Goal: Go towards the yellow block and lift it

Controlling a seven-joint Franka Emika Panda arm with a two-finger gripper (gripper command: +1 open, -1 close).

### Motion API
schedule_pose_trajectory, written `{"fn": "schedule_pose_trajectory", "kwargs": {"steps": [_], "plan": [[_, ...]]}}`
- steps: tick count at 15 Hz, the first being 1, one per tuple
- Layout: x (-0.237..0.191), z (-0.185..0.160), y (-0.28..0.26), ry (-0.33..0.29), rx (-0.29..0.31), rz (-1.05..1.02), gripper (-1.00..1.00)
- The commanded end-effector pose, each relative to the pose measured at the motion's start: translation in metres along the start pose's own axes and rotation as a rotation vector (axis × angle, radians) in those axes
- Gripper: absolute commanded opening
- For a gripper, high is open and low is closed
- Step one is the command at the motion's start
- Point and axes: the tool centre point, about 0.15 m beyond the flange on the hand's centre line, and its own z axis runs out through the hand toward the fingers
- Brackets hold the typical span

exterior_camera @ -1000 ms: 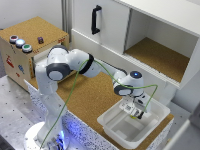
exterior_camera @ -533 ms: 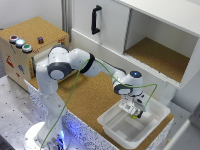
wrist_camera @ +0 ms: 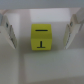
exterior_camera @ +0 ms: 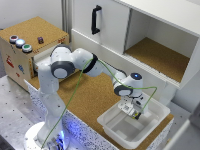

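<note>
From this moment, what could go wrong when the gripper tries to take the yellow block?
1. The yellow block is small and sits between the open fingers without touching them; if it is off centre when the fingers shut, it might twist or slip out.
2. The gripper is low inside the white bin; the fingertips might press on the floor or catch the rim on lifting.
3. The wrist view is blurred, so alignment is hard to judge.

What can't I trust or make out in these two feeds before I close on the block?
- Exterior view: the yellow block is a tiny speck under the claw; whether it rests on the white tray floor or is touched is too small to tell.
- Wrist view: the block sits between the fingers, apart from both, but the finger ends are blurred.
- Wrist view: the tray rim is cut off by the frame.
</note>
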Motion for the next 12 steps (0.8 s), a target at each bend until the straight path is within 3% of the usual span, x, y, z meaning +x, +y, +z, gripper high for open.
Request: {"fn": "schedule_pose_trajectory", "kwargs": {"steps": [1, 7, 12], "plan": [[0.014, 0.024, 0.011, 0.022, 0.028, 0.008, -1.0], [0.025, 0.032, 0.005, 0.062, -0.027, -0.023, -1.0], [0.024, -0.006, -0.001, 0.117, -0.012, -0.038, -1.0]]}}
